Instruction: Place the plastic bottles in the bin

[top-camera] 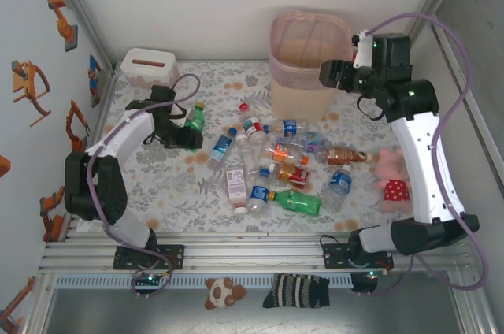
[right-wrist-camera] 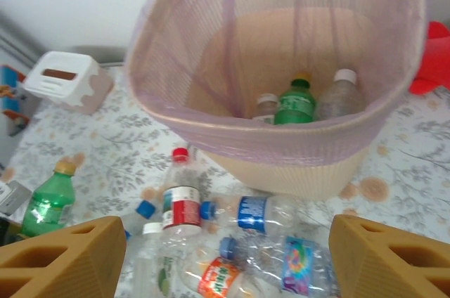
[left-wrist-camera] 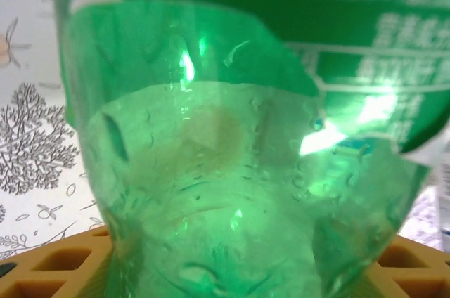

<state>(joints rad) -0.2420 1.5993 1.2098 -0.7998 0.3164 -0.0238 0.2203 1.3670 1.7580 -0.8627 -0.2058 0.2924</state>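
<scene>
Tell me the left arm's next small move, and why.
Probably keep the left gripper closed on the green bottle and lift. The bottle stands upright on the table and sits right between the fingers in the left wrist view, and they have closed on it. The bin is across the table.

Bottles (top-camera: 290, 157) before bin (top-camera: 299, 91)
</scene>
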